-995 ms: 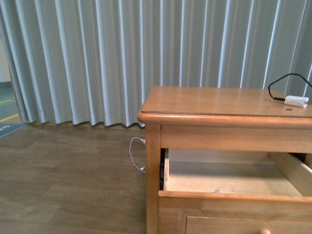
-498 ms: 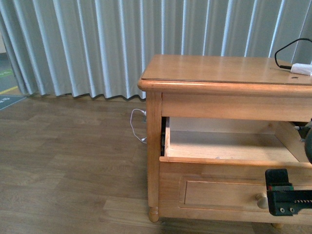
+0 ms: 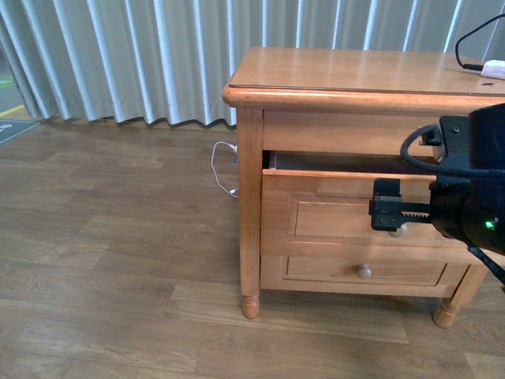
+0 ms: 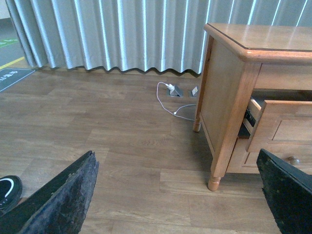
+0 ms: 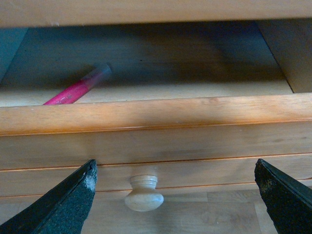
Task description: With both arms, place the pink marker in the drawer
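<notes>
The pink marker (image 5: 73,91) lies on the floor of the upper drawer (image 5: 156,114), seen in the right wrist view behind the drawer's front board. The drawer (image 3: 339,207) stands only a narrow gap open in the front view. My right gripper (image 5: 175,204) is open and empty, its fingers spread wide to either side of the drawer's round knob (image 5: 144,192) and apart from it. In the front view the right gripper (image 3: 388,215) is right in front of the drawer front. My left gripper (image 4: 173,195) is open and empty over the floor, left of the cabinet (image 4: 229,92).
A white plug box with a black cable (image 3: 491,69) sits on the cabinet top at the far right. The lower drawer (image 3: 363,271) is shut. A white cable and floor sockets (image 4: 171,92) lie beside the cabinet. A black shoe (image 4: 7,187) shows at the edge.
The drawer has gone from wide open to almost shut. My right arm has come into the front view, in front of the drawer. The camera has tilted down.
</notes>
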Controlling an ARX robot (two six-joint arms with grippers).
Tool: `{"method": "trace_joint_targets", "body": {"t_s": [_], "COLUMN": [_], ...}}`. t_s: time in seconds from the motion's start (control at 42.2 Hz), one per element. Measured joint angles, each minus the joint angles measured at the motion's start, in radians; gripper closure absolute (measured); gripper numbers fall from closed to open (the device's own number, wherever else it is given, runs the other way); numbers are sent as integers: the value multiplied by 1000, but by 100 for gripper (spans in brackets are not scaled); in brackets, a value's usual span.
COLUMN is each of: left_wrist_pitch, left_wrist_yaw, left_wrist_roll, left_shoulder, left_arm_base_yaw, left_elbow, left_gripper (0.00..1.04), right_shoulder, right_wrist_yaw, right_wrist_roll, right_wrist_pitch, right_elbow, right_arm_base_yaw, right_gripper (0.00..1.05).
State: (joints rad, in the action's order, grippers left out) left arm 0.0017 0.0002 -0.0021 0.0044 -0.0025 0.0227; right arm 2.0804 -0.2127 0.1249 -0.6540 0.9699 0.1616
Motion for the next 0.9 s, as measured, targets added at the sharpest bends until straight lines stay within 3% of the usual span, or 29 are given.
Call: {"method": "trace_joint_targets", "body": {"t_s": [0.521, 0.758, 0.9], "left_wrist_pitch": [0, 0, 0], "left_wrist_yaw": [0, 0, 0], "left_wrist_roll": [0, 0, 0], "left_shoulder": [0, 0, 0], "left_arm_base_yaw": [0, 0, 0], "left_elbow": [0, 0, 0], "left_gripper": [6, 6, 6], "right_shoulder": [167, 178, 90], "right_wrist_yaw": [-6, 0, 7], "right_wrist_roll": [9, -2, 15], "right_wrist_pitch": [118, 108, 66], "right_elbow": [325, 324, 216], "right_arm_base_yaw": [25, 23, 8], "right_gripper": [9, 9, 9]}}
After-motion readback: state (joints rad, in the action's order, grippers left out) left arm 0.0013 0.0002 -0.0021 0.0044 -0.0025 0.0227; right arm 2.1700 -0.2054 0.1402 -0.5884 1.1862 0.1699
